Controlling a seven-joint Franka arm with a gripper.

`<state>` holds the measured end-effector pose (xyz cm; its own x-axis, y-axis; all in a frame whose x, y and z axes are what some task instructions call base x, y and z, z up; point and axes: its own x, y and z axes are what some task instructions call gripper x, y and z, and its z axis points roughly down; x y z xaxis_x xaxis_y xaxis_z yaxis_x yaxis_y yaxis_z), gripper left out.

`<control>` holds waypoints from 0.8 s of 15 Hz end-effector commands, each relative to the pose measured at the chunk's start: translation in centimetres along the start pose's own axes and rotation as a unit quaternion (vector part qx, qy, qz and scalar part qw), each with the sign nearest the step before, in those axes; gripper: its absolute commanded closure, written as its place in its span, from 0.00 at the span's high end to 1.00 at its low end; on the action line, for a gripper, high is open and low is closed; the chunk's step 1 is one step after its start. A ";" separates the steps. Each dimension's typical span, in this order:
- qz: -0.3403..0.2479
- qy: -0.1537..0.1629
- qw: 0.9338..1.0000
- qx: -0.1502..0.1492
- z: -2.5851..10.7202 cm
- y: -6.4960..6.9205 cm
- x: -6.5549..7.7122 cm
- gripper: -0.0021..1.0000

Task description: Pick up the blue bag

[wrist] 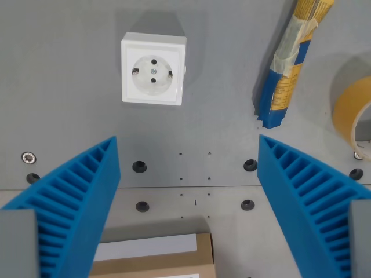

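Hovering over grey table (69, 69), gripper (188, 185) with blue fingers (75, 197) spread wide and empty, blue bag (287, 69) at wrist view's upper right, white socket (153, 68) upper left, tape roll (353, 110) beside bag, cardboard box (156, 258) below.

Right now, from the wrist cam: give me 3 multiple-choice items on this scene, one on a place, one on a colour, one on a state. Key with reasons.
1. Where does the blue bag lie in the wrist view?
A. upper right
B. lower left
C. dead centre

2. What colour is the wall socket?
A. black
B. white
C. red

3. How does the gripper stand?
A. shut on the bag
B. shut on the tape roll
C. open, holding nothing

Key:
1 A: the blue bag runs down from the top edge on the wrist view's right, beside the tape roll.
2 B: the socket has a white square housing on the grey table.
3 C: the gripper has its blue fingers wide apart, with bare table between them.
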<state>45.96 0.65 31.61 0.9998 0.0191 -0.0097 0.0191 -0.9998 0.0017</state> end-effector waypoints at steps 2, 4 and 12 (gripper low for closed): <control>0.001 0.003 1.000 0.000 -0.2 0.0 0.0 1.00; 0.007 0.004 1.000 0.001 -0.1 0.1 0.0 1.00; 0.086 0.038 0.996 0.004 2.8 2.6 0.1 1.00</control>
<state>46.28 -1.29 29.76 0.9995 -0.0253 -0.0213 -0.0253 -0.9997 0.0011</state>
